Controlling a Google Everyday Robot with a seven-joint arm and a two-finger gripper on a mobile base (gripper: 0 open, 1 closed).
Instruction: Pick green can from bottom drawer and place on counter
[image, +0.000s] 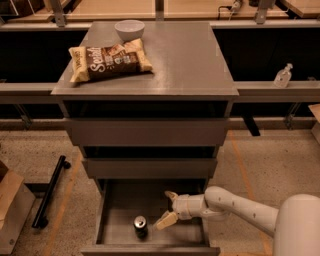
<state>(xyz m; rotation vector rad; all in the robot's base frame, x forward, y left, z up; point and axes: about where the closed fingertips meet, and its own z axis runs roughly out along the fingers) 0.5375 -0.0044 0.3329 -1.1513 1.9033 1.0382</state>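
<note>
- The bottom drawer (117, 207) is pulled open, and the green can (140, 226) stands upright inside it, near the drawer's front edge.
- The pincer (165, 210) is inside the drawer just right of the can, its 2 fingers spread wide and holding nothing.
- The lower fingertip sits just beside the can.
- Well above the can, the cabinet's top surface (190, 55) carries a chip bag (110, 61) and a white bowl (129, 29).
</note>
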